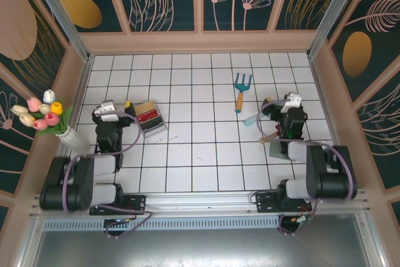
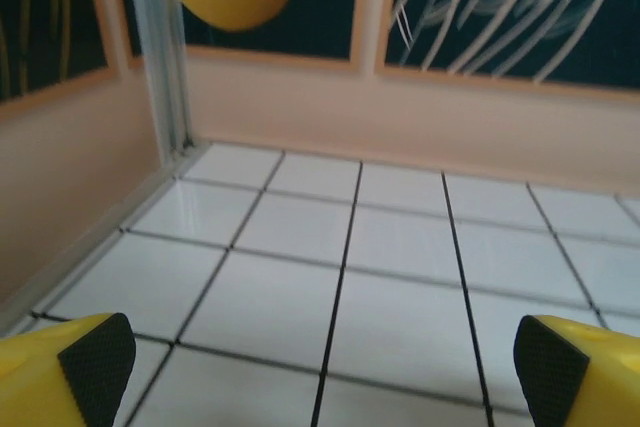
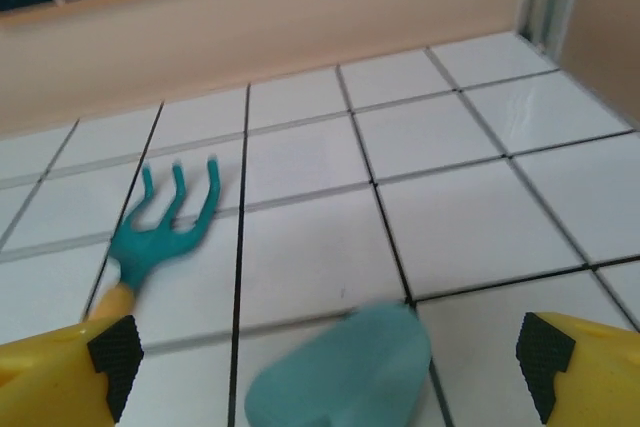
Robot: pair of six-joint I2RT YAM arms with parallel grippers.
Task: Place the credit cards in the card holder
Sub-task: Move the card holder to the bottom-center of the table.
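Top external view tells me the job is well along. The credit cards (image 1: 149, 115) sit in rows, red and dark ones, in what looks like a clear tray (image 1: 159, 129) on the left side of the bench (image 1: 200, 154). The card holder (image 1: 275, 149) seems to be that clear tray, close by the left gripper. I see several cards in it. So those cards are already slid in.

The left fingers (image 2: 97, 367) are wide apart with nothing between them, just bare tiles ahead. The right fingers (image 3: 545, 377) are wide apart too. A rounded blue-green thing (image 3: 370, 347), too blurry to name, lies low between them, but they are not squeezing it.

The bench top is white tiles with thin dark lines. A little blue-green garden fork (image 1: 242, 89) with a yellow handle lies near the right arm. Tulips (image 1: 42, 112) in a vase stand at the left edge. The walls are peach frames around dark panels painted with flowers and gold ovals.
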